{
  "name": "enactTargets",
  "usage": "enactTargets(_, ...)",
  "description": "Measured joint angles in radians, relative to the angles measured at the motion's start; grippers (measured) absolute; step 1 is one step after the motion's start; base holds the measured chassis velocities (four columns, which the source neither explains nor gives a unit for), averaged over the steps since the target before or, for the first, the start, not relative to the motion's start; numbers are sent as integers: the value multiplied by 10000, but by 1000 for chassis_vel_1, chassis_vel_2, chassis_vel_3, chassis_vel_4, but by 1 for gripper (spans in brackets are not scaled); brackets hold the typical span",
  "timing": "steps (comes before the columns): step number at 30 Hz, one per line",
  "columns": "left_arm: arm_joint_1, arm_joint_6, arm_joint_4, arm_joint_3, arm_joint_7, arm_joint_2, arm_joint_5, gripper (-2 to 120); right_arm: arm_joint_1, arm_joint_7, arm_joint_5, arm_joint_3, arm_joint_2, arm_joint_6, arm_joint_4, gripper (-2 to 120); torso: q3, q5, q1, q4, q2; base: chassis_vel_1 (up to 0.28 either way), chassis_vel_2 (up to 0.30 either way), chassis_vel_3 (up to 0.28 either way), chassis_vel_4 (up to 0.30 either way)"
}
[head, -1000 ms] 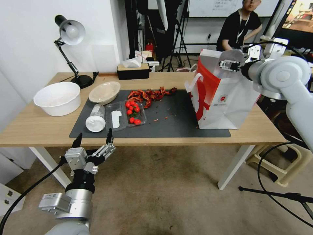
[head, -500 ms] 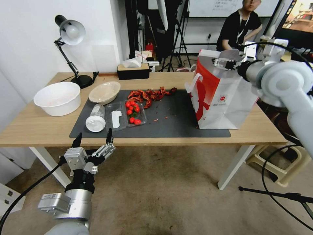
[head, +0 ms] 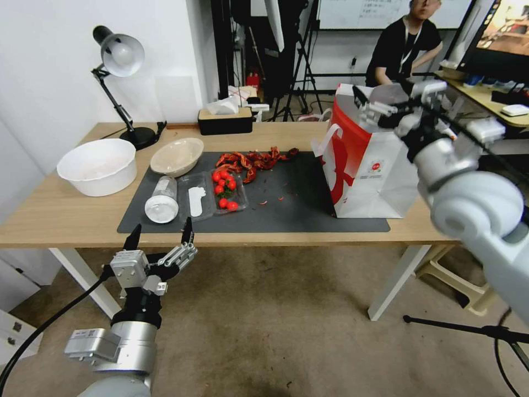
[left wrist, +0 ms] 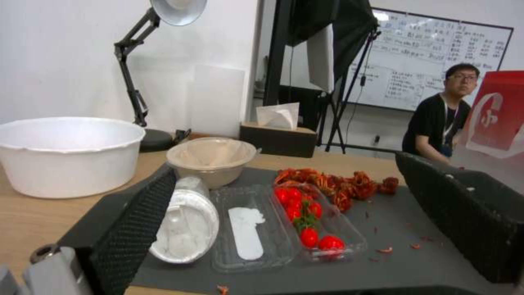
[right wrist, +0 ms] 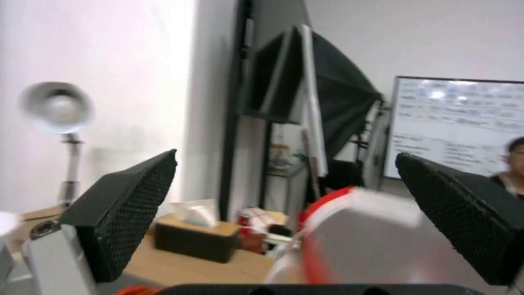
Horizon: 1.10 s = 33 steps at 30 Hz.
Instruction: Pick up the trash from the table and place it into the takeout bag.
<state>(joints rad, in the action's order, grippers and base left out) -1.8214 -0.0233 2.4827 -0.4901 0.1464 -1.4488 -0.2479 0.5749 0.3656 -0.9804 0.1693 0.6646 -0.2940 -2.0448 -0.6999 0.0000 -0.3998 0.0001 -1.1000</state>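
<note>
White-and-red takeout bag (head: 374, 165) stands upright, open-topped.

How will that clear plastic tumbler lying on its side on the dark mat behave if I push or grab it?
The clear plastic tumbler lies on its side on the dark grey mat, so a push would probably roll it. It looks empty and thin-walled, so likely light and may flex under a squeeze. Its smooth plastic could slip between the open left gripper fingers.

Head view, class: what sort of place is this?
Probably a lab or recording studio: a whiteboard covered in writing, black tripods behind the table, and a robot at work.
</note>
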Motion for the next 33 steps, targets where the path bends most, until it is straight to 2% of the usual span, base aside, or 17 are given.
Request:
enactTargets(3, -6, 28, 6, 20, -2, 6, -1, 100, 639, -170, 339, 248, -169, 880, -379, 100, 0, -3, 0, 0, -1, 0, 0, 0, 0)
enactTargets(5, 5, 87, 8, 83, -17, -5, 55, 100, 2201, -533, 1401, 551, -235, 2318, -915, 100, 1, -1, 0, -2, -1, 0, 0, 0, 0)
enactTargets(6, 5, 87, 8, 83, -17, -5, 55, 100, 2201, -533, 1401, 551, -235, 2318, -915, 100, 1, -1, 0, -2, -1, 0, 0, 0, 0)
enactTargets(9, 35, 162, -99, 125, -21, -58, 84, 100, 4450, -912, 2974, 697, 352, 3979, -1509, 100, 0, 0, 1, -2, -1, 0, 0, 0, 0)
enactTargets(19, 29, 272, -212, 81, 42, -90, 74, 100, 7267, -850, 4443, 1521, 1567, 4724, -1911, 100, 0, 1, 0, -4, -1, 0, 0, 0, 0)
enactTargets(21, 57, 277, -253, 75, 36, -89, 68, 100, 8363, -862, 5003, 1720, 2347, 5145, -1750, 100, 0, 5, 0, -3, -1, 0, 0, 0, 0)
enactTargets(23, 67, 275, -267, 77, 32, -93, 65, 100, 8596, -862, 5211, 1755, 2545, 5240, -1700, 100, 1, -1, -2, -2, -1, 0, 0, 0, 0)
enactTargets(25, 97, 268, -319, 86, 23, -96, 56, 100, 9352, -860, 5999, 1812, 3306, 5632, -1433, 100, 0, 0, -1, -2, -2, 0, 0, 0, 0)
enactTargets(33, 141, 250, -370, 45, 16, -29, 10, 100, 9818, -747, 6555, 1605, 3951, 6001, -1032, 100, 0, -1, -1, -1, -1, 0, 0, 0, 0)
